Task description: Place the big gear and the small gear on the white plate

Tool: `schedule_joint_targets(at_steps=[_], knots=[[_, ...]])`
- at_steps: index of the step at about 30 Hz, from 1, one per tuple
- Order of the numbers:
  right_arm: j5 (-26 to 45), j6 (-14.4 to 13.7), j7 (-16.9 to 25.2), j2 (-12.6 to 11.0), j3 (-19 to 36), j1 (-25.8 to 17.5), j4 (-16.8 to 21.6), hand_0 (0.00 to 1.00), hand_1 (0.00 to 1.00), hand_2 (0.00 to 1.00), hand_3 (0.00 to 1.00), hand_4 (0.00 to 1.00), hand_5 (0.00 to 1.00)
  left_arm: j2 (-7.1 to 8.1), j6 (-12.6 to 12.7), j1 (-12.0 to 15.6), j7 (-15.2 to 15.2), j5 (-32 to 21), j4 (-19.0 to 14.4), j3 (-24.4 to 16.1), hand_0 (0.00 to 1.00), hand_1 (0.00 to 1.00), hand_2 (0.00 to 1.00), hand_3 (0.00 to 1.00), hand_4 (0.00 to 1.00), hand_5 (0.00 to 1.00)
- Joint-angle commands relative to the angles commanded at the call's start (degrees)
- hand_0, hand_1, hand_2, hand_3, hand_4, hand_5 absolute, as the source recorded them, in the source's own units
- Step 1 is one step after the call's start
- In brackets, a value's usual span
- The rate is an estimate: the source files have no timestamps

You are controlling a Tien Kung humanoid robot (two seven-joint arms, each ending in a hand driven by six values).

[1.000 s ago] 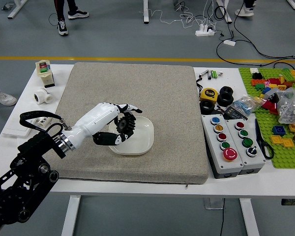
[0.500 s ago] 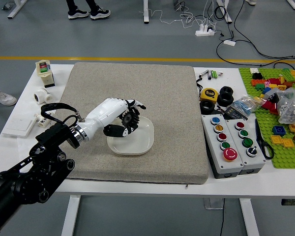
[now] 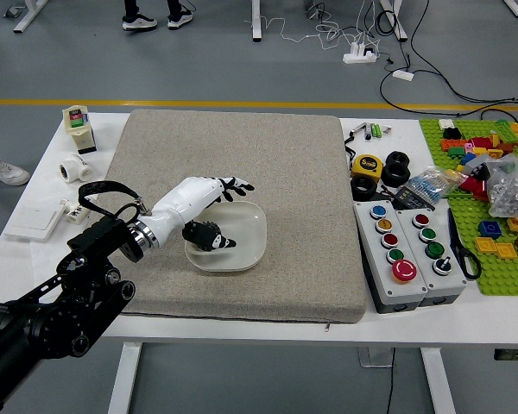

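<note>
My left hand (image 3: 230, 214) reaches in from the left over the white plate (image 3: 252, 233), its fingers spread and holding nothing. A black toothed gear (image 3: 202, 235) shows low at the plate's left part, beside the thumb and partly covered by the hand. It looks to be resting on the plate. Only this one gear can be made out, and whether it is the big or the small one I cannot tell. My right hand is out of view.
A grey mat (image 3: 311, 172) lies under the plate. Right of it are a yellow tape measure (image 3: 367, 166), black rings, button boxes (image 3: 403, 250), scissors and a green brick board (image 3: 501, 280). White fittings (image 3: 75, 168) and a bottle (image 3: 79, 129) stand left.
The gear has dropped from between my left fingers to the plate, and the fingers have opened. The hand first shifted right with it. The plate has slid slightly left.
</note>
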Motion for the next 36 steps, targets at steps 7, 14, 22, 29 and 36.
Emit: schedule_joint_targets(at_steps=[7, 14, 22, 29, 36], knots=[[-0.09, 0.0, 0.04, -0.11, 0.36, -0.02, -0.1, 0.624, 0.62, 0.682, 0.471, 0.73, 0.592, 1.23, -0.61, 1.27, 0.91, 1.58, -3.45, -4.93, 0.528, 0.674, 0.775, 0.814, 0.998, 0.17], [-0.06, -0.01, 0.06, -0.19, 0.77, -0.12, -0.15, 0.622, 0.62, 0.681, 0.471, 0.73, 0.592, 4.17, -1.65, 1.44, 4.03, 6.12, -3.42, -10.33, 0.514, 0.66, 0.745, 0.808, 0.992, 0.113], [0.12, -0.02, 0.03, -0.21, 0.08, 0.1, -0.19, 0.624, 0.621, 0.681, 0.471, 0.73, 0.593, 9.14, -7.51, -0.86, 5.97, 9.94, 1.56, -6.44, 0.494, 0.647, 0.741, 0.806, 0.938, 0.087], [0.33, 0.0, 0.06, -0.16, -0.22, 0.25, -0.21, 0.624, 0.62, 0.681, 0.471, 0.73, 0.593, 9.06, -8.3, -1.05, 6.33, 9.7, 3.03, -4.6, 0.471, 0.639, 0.725, 0.803, 0.939, 0.106], [0.63, 0.03, 0.06, -0.07, -0.62, 0.04, -0.18, 0.623, 0.62, 0.681, 0.471, 0.73, 0.593, 8.51, -7.13, -1.1, 7.51, 9.94, 4.22, -4.25, 0.411, 0.569, 0.645, 0.737, 0.751, 0.083]])
